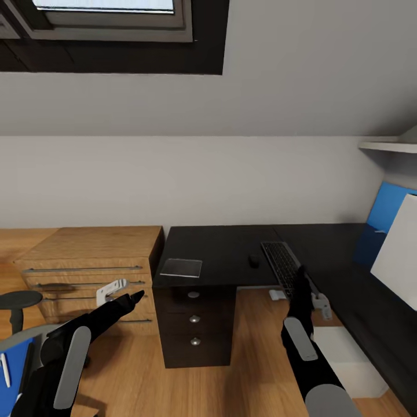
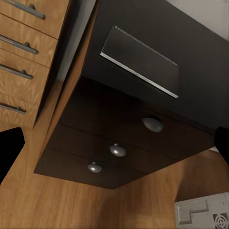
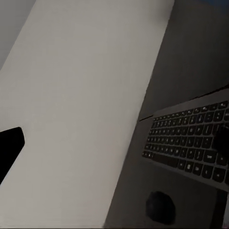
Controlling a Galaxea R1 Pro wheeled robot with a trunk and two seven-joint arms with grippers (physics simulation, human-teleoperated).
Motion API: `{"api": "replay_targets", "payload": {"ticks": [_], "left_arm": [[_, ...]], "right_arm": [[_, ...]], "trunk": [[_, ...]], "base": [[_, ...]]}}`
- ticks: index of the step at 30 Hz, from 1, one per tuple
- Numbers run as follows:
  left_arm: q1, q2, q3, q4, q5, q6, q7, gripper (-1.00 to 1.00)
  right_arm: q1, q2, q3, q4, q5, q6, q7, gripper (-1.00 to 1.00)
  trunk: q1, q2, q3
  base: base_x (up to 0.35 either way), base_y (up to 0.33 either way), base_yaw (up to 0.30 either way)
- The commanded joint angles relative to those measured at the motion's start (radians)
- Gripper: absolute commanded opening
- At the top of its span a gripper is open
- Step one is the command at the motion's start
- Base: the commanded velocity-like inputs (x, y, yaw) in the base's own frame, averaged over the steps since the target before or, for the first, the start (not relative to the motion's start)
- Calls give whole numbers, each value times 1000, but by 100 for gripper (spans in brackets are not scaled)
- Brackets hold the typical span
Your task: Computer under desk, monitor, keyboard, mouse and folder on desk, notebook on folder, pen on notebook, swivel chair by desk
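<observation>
Left of the desk [image 1: 231, 246], the folder [image 1: 13, 362] lies on the swivel chair [image 1: 23, 339]; the left gripper [image 1: 124, 296] hangs empty, jaws apart. On the desk sit notebook [image 1: 181, 267], mouse [image 1: 253, 260] and keyboard [image 1: 282, 265]. The right gripper [image 1: 302, 284] hovers over the keyboard, its opening untellable, and could knock it.

Black desk [image 1: 231, 249], keyboard [image 1: 284, 265] beside mouse [image 1: 253, 261], notebook [image 1: 181, 267] near the corner

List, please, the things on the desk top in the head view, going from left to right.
notebook → mouse → keyboard → monitor, all on the black desk.
</observation>
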Motion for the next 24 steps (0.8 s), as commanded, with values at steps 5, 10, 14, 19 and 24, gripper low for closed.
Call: {"api": "replay_targets", "payload": {"ticks": [5, 10, 14, 19, 24], "left_arm": [[-1, -1, 1, -1, 8, 6, 4, 100], [-1, -1, -7, 0, 8, 7, 4, 100], [-1, -1, -26, 1, 6, 7, 4, 100], [-1, -1, -35, 1, -9, 7, 4, 100], [-1, -1, -37, 1, -17, 7, 4, 100]], "right_arm": [[7, 1, 42, -16, 40, 85, -86, 100], [9, -4, 129, -43, 89, 172, -241, 100], [9, -12, 208, -99, 156, 312, -364, 100], [10, -27, 257, -226, 258, 568, -538, 100], [10, -30, 269, -292, 314, 770, -714, 100]], "trunk": [[-19, 35, 15], [-38, 70, 30], [-54, 98, 43], [-73, 133, 59], [-77, 140, 62]], "base": [[0, 0, 0], [0, 0, 0], [0, 0, 0], [0, 0, 0], [0, 0, 0]]}}
